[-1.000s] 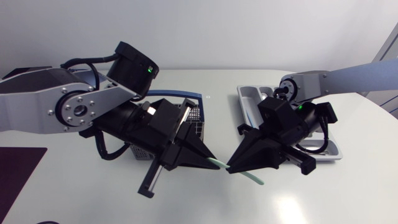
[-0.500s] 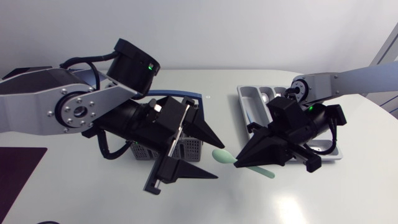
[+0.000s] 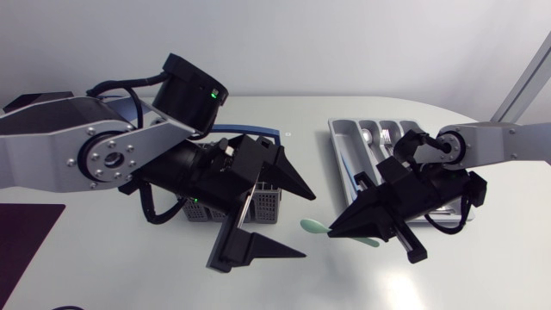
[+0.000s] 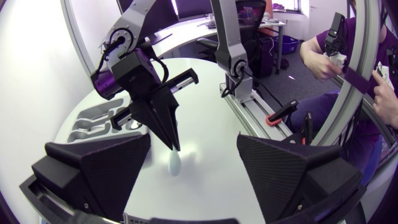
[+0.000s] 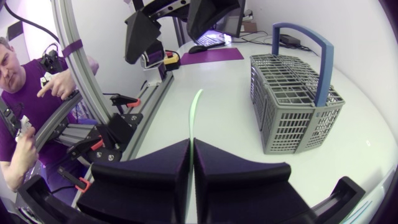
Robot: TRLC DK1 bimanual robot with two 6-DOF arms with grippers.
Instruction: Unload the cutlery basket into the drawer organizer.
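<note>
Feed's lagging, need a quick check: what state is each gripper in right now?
Left gripper: open, holding nothing.
Right gripper: closed on the green spoon.

The white table has a smooth, rounded far edge and a soft sheen of light on its near side. A dark purple mat lies flat on its left side.

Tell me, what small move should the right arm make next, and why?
Probably carry the green spoon toward the drawer organizer: the right end effector is shut on it, and the left end effector is open and clear of it.
</note>
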